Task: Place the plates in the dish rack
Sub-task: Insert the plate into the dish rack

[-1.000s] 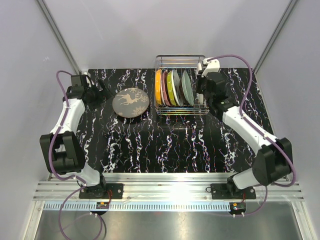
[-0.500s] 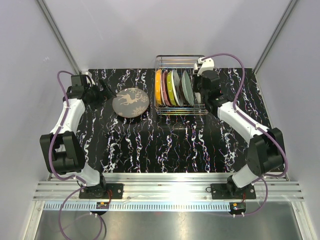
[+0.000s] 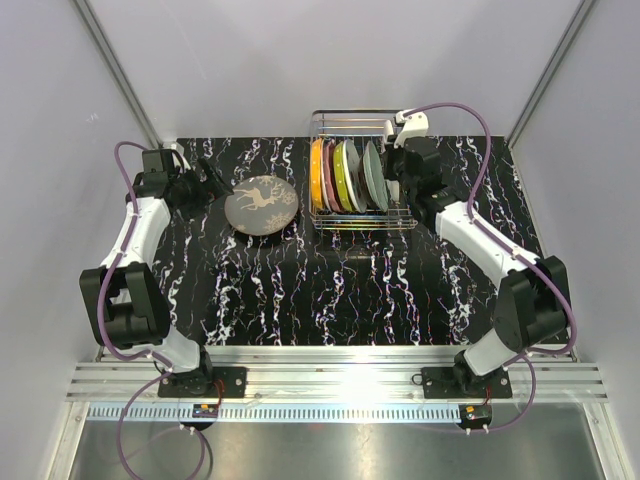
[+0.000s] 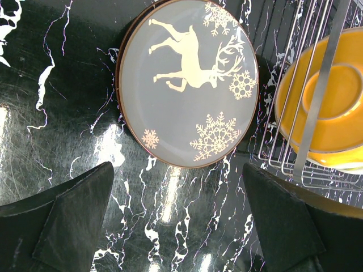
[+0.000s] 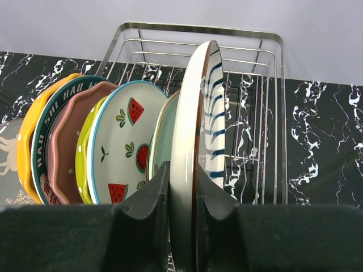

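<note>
The dish rack stands at the back middle with several plates upright in it. In the right wrist view the rack holds orange, pink and watermelon-pattern plates. My right gripper is shut on the rim of a white blue-striped plate, upright at the row's right end. It also shows in the top view. The grey-brown deer plate lies flat left of the rack. My left gripper is open beside its left edge. In the left wrist view the gripper frames the deer plate.
The black marbled table ends at an aluminium rail in front. Grey walls close the back and sides. The rack's right part has bare wire slots. The rack's wire end with the orange plate is right of the deer plate.
My right gripper has moved a little back and left with the striped plate, closer to the row in the rack. The left gripper has stayed still beside the deer plate.
</note>
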